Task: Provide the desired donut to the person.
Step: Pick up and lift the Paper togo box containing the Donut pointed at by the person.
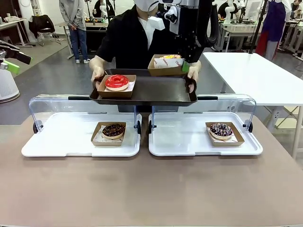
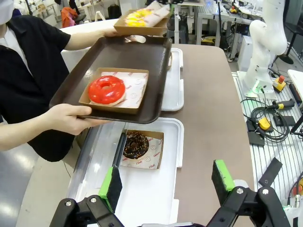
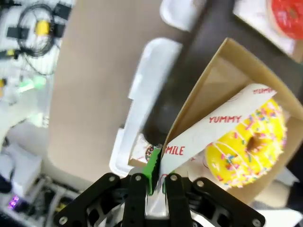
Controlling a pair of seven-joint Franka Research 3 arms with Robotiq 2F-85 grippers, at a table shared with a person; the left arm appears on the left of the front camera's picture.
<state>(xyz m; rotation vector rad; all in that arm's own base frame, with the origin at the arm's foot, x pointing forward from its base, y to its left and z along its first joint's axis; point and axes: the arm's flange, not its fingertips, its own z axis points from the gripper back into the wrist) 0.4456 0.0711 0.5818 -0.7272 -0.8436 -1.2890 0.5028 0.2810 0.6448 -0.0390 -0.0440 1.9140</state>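
R gripper (image 3: 156, 178) fingers clenched on carton (image 3: 218, 80) wall plus liner (image 3: 222, 120). Yellow donut (image 3: 246, 142) sits inside, at tray (image 1: 156, 90) far-right corner. Risk: thin-edge pinch slips, carton tilts, donut slides off tray. L gripper (image 2: 167, 182) released, well short of tray.

Front cam sits on the robot's side of the brown table (image 1: 151, 189), dead centre, facing 12 o'clock at the person (image 1: 128, 42) holding the dark tray (image 1: 156, 90). It's at middle distance, so the whole tabletop fits.

Left wrist cam hangs high off the table's left end, tilted down and aimed about 3 o'clock along the tabletop, with the left gripper (image 2: 165, 184) spread wide at the frame's 6. It shares the tray, red donut (image 2: 106, 90) and chocolate donut (image 2: 136, 145) with the front cam.

Right wrist cam is way closer, staring down past the right gripper (image 3: 156, 172) pinched on the cardboard box (image 3: 213, 80) holding the yellow donut (image 3: 246, 142). It's blurry, but that's probably the red donut (image 3: 286, 12) at 1 o'clock.
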